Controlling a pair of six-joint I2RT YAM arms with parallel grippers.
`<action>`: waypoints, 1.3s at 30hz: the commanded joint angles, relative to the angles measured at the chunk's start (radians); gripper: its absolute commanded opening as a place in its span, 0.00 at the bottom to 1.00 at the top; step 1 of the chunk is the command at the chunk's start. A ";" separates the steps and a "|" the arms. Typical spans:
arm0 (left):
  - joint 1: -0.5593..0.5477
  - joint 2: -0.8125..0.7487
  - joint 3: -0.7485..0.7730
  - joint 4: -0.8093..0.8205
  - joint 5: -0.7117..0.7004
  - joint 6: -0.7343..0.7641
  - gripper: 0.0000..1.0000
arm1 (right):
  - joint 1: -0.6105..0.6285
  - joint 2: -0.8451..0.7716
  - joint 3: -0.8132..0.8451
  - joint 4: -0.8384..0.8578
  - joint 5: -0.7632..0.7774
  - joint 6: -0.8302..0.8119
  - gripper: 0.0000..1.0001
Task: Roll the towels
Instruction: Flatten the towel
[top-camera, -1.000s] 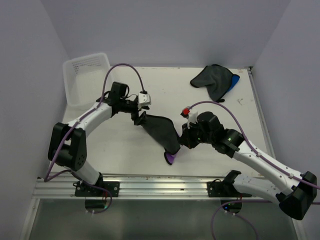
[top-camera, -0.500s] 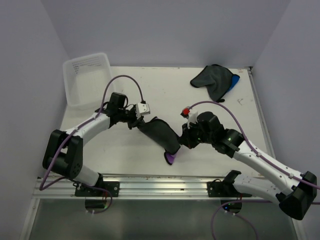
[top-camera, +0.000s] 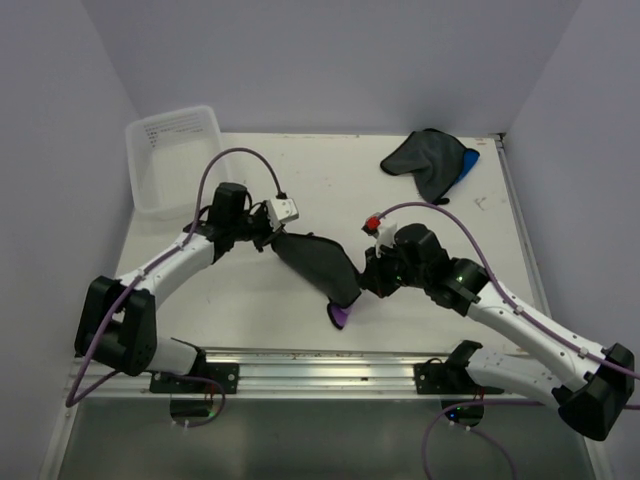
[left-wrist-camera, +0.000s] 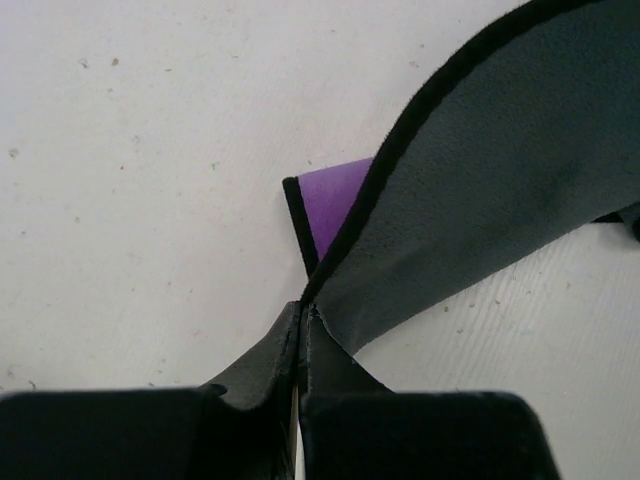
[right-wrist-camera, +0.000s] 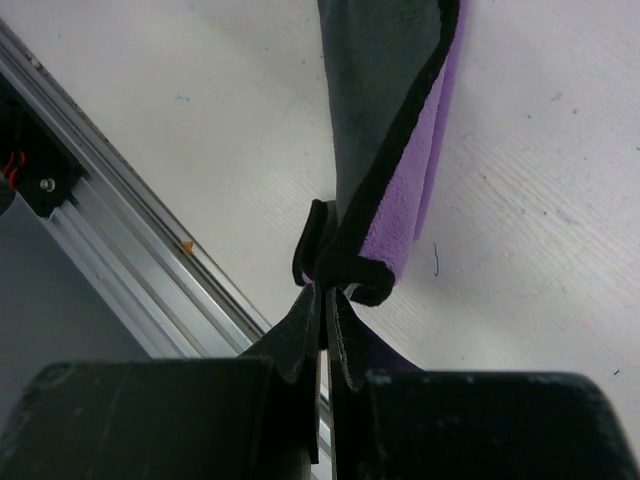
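Stretch before the roll: left gripper (top-camera: 272, 238) and right gripper (top-camera: 366, 284) each clamp shut on a corner of the grey-and-purple towel (top-camera: 320, 264), slung mid-table.
Best done with even tension and lowered flat; the folded-under purple corner (left-wrist-camera: 335, 205) likely skews the roll. The grey-and-blue towel (top-camera: 469, 161) waits far right.

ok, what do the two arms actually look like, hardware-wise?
The left arm and right arm match: white links, bulky black joints. A purple cable loops along each. The left gripper and right gripper have flat black fingers. A white block sits at the left wrist, a red cap at the right.
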 joint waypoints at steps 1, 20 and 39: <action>-0.015 -0.089 0.001 0.080 -0.065 -0.082 0.00 | 0.005 -0.039 0.046 -0.026 0.030 -0.010 0.00; -0.173 -0.496 0.120 -0.179 -0.329 -0.354 0.00 | 0.007 0.013 0.371 -0.167 0.220 0.107 0.00; -0.173 -0.502 0.141 -0.307 -0.327 -0.463 0.00 | 0.002 -0.001 0.306 -0.263 0.292 0.147 0.00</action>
